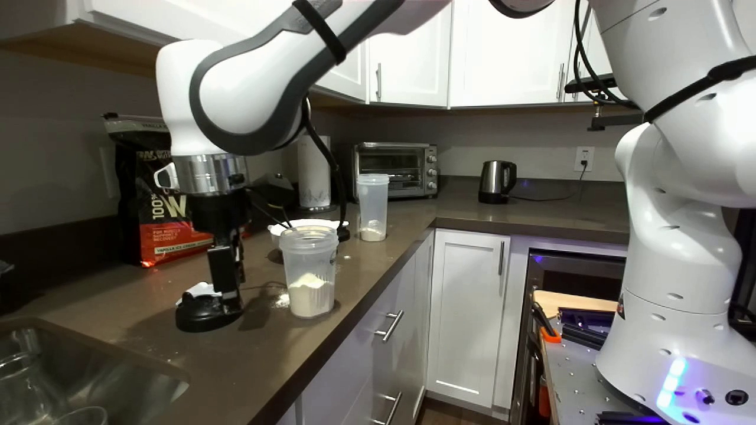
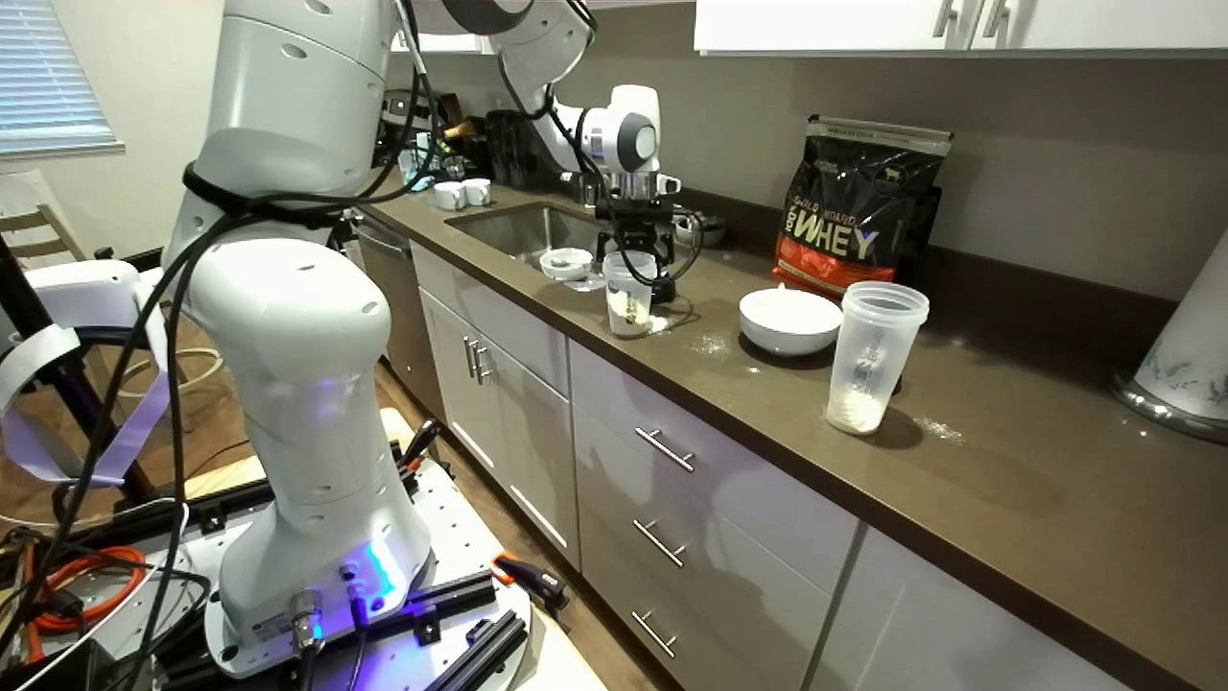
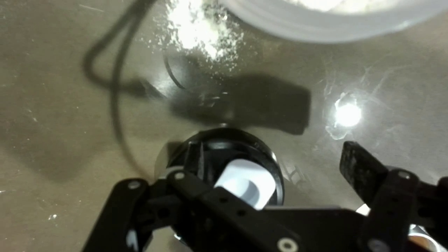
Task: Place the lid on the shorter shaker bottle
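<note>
The lid [image 1: 208, 317] is round and black with a white piece on top. It lies on the counter beside the sink, and also shows in the wrist view [image 3: 224, 136]. My gripper [image 3: 274, 154] is open and low at the lid. One finger overlaps the lid's left part in the wrist view; the other stands apart to the right, over bare counter. I cannot tell whether a finger touches the lid. The gripper also shows in an exterior view [image 1: 230, 295]. The shorter shaker bottle [image 1: 308, 271] stands upright and uncapped nearby, with powder inside; it also shows here [image 2: 628, 302] and in the wrist view [image 3: 329, 29].
The taller shaker bottle [image 2: 873, 355] and a white bowl [image 2: 789, 321] stand farther along the counter. A whey bag [image 1: 165, 206] leans at the wall. A sink [image 1: 112, 360] with glassware is beside the lid. Spilled powder [image 3: 199, 31] lies near the shorter bottle.
</note>
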You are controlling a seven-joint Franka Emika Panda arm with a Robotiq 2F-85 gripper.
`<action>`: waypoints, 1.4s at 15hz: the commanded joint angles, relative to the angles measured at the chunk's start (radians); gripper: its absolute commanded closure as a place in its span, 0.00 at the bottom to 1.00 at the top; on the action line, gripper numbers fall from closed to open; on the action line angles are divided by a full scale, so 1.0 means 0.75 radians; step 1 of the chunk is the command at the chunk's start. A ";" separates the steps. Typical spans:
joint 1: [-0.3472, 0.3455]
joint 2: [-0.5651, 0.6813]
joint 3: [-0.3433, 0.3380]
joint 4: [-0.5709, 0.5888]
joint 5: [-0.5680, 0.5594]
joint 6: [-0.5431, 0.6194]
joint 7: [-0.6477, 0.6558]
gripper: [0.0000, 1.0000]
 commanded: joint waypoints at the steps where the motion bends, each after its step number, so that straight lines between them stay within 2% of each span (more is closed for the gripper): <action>1: -0.002 0.015 -0.011 0.021 -0.036 0.036 0.049 0.00; 15: -0.002 0.064 -0.031 0.085 -0.013 0.056 0.121 0.01; 16: -0.003 0.073 -0.030 0.096 -0.009 0.054 0.126 0.09; 17: -0.003 0.079 -0.030 0.105 -0.008 0.053 0.131 0.26; 20: -0.001 0.098 -0.032 0.126 -0.011 0.051 0.139 0.37; 21: -0.001 0.104 -0.034 0.132 -0.012 0.050 0.142 0.52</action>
